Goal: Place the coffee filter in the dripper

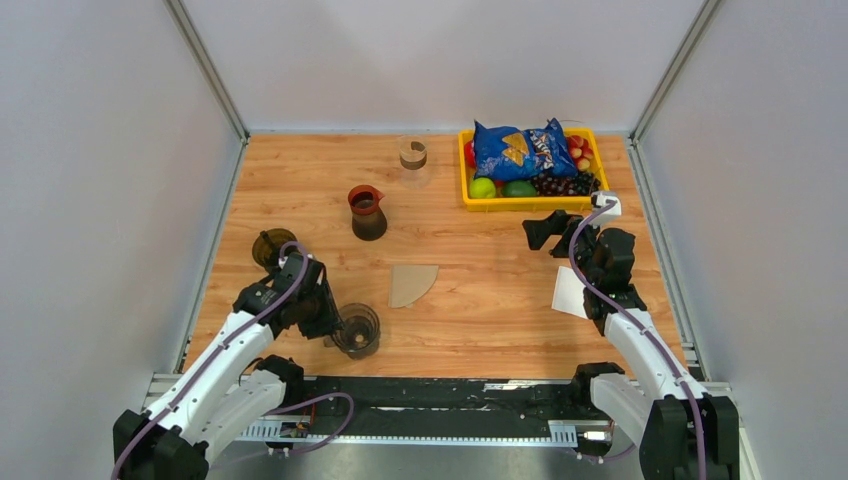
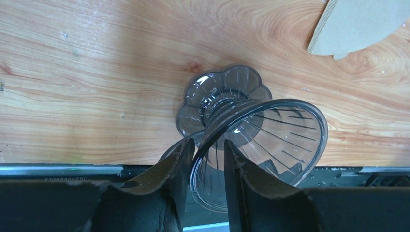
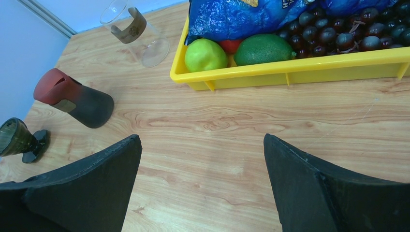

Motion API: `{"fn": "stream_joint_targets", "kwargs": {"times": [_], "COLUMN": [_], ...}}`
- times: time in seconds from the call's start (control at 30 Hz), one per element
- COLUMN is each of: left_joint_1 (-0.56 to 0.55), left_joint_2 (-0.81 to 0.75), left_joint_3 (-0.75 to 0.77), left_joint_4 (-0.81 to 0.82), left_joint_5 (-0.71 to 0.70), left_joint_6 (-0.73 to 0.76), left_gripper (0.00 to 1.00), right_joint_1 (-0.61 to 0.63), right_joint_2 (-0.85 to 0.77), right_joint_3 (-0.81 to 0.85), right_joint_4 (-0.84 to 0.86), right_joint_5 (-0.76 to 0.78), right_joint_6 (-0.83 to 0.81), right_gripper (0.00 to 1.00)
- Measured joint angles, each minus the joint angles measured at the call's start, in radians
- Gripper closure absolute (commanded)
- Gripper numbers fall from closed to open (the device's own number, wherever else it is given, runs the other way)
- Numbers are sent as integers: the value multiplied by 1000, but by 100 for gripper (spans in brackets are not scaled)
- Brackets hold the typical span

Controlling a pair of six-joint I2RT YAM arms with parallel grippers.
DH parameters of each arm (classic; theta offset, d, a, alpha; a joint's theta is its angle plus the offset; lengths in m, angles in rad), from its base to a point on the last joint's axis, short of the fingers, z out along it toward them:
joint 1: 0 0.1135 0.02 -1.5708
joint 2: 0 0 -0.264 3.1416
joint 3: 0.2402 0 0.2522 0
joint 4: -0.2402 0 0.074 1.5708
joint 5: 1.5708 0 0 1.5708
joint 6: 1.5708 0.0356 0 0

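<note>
White links [image 1: 222, 352], black joints [image 1: 612, 258], purple cables [image 1: 572, 243], black fingers [image 3: 319, 188]

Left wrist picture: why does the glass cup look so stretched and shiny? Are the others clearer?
Left wrist view: the clear dripper sits close to the lens, so its rim looks stretched, with glints near its base; right wrist view: the right gripper looms dark, the yellow tray sharp; top view: even light, faint shadows.
</note>
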Motion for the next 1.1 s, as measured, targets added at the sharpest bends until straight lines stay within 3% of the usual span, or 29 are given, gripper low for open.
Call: {"fn": "stream_joint_targets", "kwargs": {"times": [0.27, 0.37, 0.63, 0.83, 1.1], "left_joint_1": [-4, -5, -6, -7, -7], "left_joint_2": [3, -17, -48, -68, -18], "left_joint_3": [0, 0, 14, 120, 262], "left_joint_4": [-5, 1, -32, -55, 43], "left_joint_5": [-22, -21, -56, -101, -130], "left_joint_6": [-19, -35, -45, -36, -3], "left_gripper": [85, 99, 100, 100, 100], "right_joint_1": [0, 0, 0, 0, 0], "right_joint_2": [0, 0, -3, -21, -23], "right_joint_3": [1, 3, 6, 6, 10], "right_joint_4": [-15, -18, -20, -20, -52], "right_joint_5": [3, 6, 7, 25, 64], "right_joint_6": [0, 0, 0, 1, 2], "right_gripper": [0, 0, 0, 0, 0]}}
